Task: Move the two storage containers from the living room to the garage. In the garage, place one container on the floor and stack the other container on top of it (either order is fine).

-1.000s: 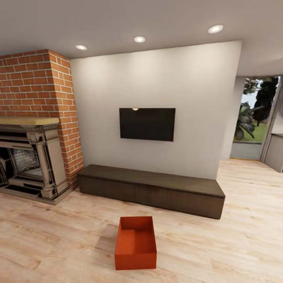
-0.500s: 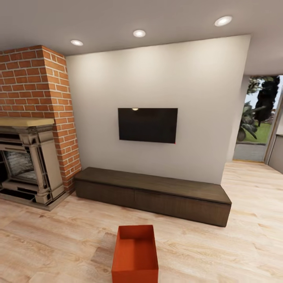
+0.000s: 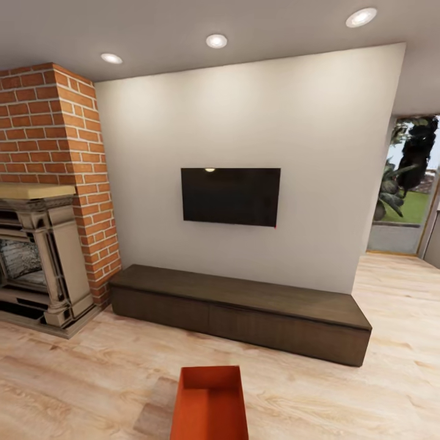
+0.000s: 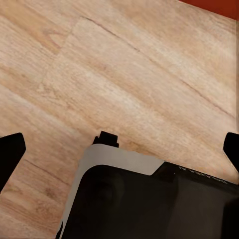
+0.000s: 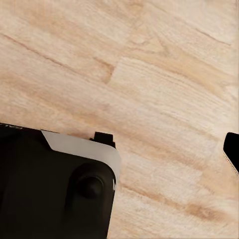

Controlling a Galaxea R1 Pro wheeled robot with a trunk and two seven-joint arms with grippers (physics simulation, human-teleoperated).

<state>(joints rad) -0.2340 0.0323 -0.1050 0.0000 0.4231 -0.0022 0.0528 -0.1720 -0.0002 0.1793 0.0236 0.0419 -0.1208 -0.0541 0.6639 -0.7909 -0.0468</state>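
I see an orange-red storage container (image 3: 209,404) on the light wood-plank floor (image 3: 85,379) — pale honey boards with darker grain streaks. The fireplace (image 3: 46,146) is red brick with pale mortar lines, the wall (image 3: 244,122) plain white, the TV (image 3: 230,196) black, the low bench (image 3: 238,305) dark brown — my left end effector (image 4: 119,149) shows black fingers.

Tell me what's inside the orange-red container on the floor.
The storage container sits open-topped on the wood-plank floor, in front of the low bench. The visible part of its inside shows only bare orange-red walls and bottom. Its near end is cut off by the picture's edge.
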